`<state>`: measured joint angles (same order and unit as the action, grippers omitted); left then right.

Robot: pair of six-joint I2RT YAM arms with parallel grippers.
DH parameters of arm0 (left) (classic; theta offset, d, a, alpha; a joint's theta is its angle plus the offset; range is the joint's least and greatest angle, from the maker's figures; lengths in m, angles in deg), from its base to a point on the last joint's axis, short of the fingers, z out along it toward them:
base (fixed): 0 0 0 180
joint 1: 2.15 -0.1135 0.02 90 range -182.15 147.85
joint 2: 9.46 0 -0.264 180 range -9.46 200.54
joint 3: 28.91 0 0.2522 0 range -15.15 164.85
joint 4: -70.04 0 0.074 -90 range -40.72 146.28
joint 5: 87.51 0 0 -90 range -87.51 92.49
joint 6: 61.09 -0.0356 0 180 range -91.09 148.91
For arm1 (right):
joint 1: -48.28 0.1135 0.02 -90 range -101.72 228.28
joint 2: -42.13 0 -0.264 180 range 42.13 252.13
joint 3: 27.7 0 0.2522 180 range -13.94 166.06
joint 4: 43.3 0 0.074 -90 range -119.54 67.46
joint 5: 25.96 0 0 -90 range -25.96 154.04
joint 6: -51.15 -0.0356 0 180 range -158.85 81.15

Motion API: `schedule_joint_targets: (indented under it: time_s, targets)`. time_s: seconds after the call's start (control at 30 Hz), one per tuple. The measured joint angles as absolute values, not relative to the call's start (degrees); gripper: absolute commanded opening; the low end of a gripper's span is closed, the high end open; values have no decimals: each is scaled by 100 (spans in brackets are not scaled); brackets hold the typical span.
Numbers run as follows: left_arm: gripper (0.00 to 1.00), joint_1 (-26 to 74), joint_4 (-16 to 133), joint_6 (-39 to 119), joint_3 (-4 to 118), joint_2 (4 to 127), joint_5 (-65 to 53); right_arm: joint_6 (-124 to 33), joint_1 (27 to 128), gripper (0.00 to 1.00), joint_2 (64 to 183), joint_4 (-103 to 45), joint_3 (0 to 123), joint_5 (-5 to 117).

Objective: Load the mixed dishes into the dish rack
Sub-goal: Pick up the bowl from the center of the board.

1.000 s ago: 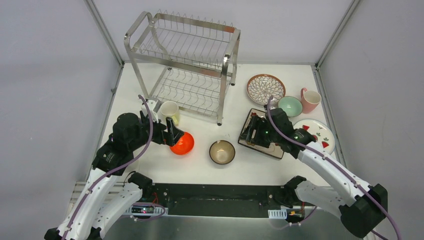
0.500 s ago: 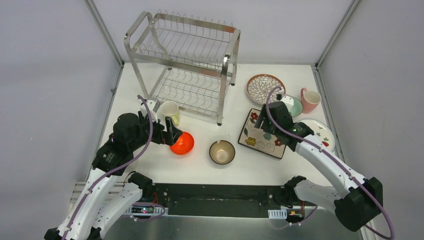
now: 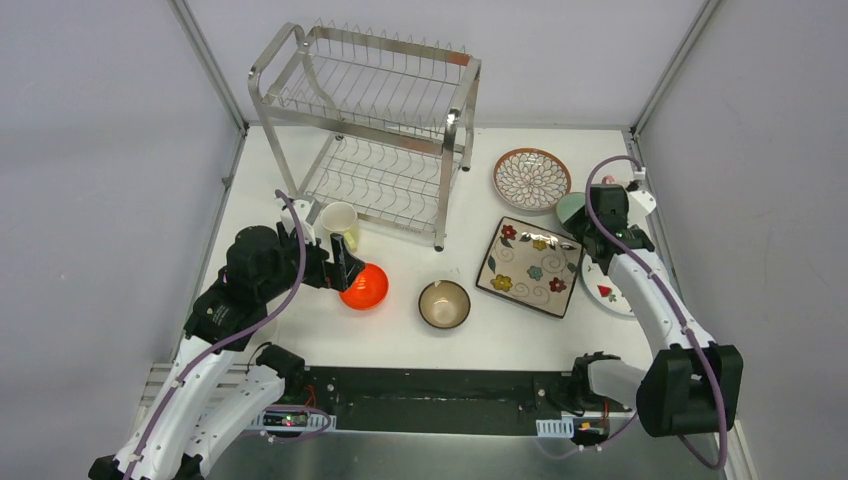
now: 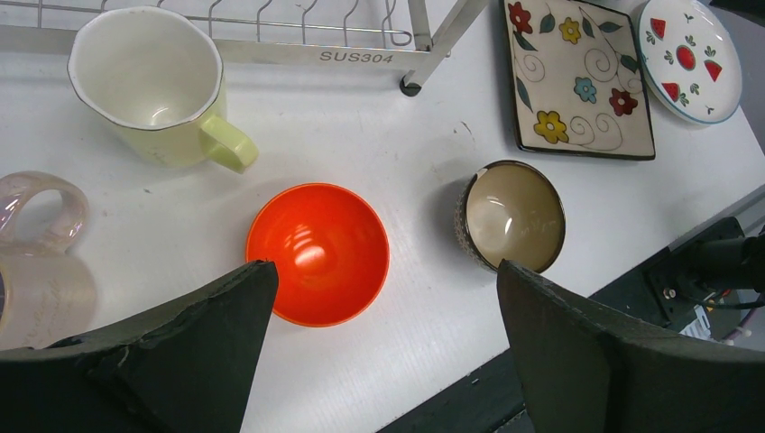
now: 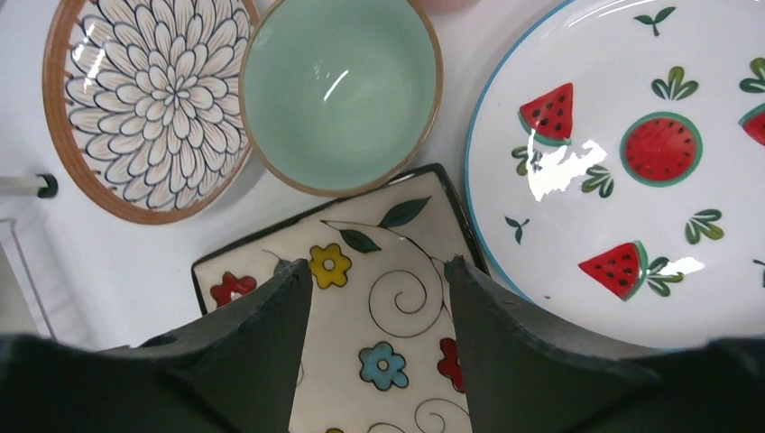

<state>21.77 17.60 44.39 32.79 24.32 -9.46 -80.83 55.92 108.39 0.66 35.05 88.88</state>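
Observation:
The steel dish rack [image 3: 370, 120] stands at the back with nothing on its shelves. My left gripper [image 3: 350, 270] [image 4: 386, 266] hangs open over the orange bowl [image 3: 364, 286] [image 4: 317, 253], holding nothing. A yellow-green mug [image 3: 339, 222] [image 4: 149, 86] and a pale mug [image 4: 36, 262] sit beside it. My right gripper [image 3: 592, 238] [image 5: 377, 266] is open above the right corner of the square floral plate [image 3: 530, 265] [image 5: 379, 307]. The mint bowl [image 5: 341, 90], petal-pattern plate [image 3: 531, 179] [image 5: 144, 99] and watermelon plate [image 5: 631, 171] surround it. The tan bowl [image 3: 444, 304] [image 4: 512, 215] rests mid-table.
The right arm covers most of the mint bowl and the pink mug in the top view. The rack's front foot [image 4: 410, 87] stands just behind the tan bowl. The table's dark front edge [image 3: 430, 385] runs close in front of the bowls.
My right arm has swung right and back, off the middle of the square plate to its right corner, uncovering the plate. Left arm and all dishes are unmoved.

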Motion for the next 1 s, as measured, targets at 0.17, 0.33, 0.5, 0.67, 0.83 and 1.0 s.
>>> schedule_joint_targets:
  time_s: [0.17,0.33,0.5,0.67,0.83,1.0]
  targets:
    - [96,2177,1758,4439,3279,2430,-946,-8089,5264,58,11143,-369,3492,8574]
    - [96,2177,1758,4439,3279,2430,-946,-8111,5101,58,11573,-570,3492,8329]
    - [96,2177,1758,4439,3279,2430,-946,-8290,4939,58,11823,-684,3492,8320]
    - [96,2177,1758,4439,3279,2430,-943,-8428,4764,58,12124,-857,3492,8259]
    - [96,2177,1758,4439,3279,2461,-946,-8502,4624,58,12395,-1069,3492,8211]
    - [96,2177,1754,4439,3277,2530,-943,-8544,4552,50,12596,-1246,3492,8119]
